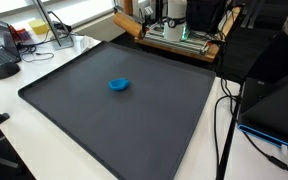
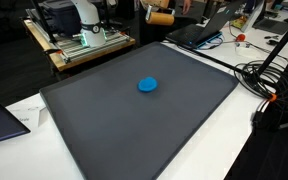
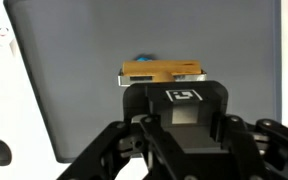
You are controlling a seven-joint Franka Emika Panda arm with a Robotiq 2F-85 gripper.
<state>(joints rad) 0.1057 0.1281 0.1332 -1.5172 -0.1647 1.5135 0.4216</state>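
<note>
— Jaws?
— The gripper (image 3: 164,86) is clamped on a wooden roller (image 3: 162,71), above the dark mat (image 3: 74,90).
— Anything nearby?
— A blue disc (image 3: 144,58) just past the roller; it lies mid-mat in both exterior views (image 1: 119,85) (image 2: 147,85).

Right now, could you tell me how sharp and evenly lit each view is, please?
In both exterior views the dark mat is evenly lit with faint sheen, no hard shadows, the blue disc crisp. Wrist view: the hand and the wooden roller it grips look soft, close to the lens.
</note>
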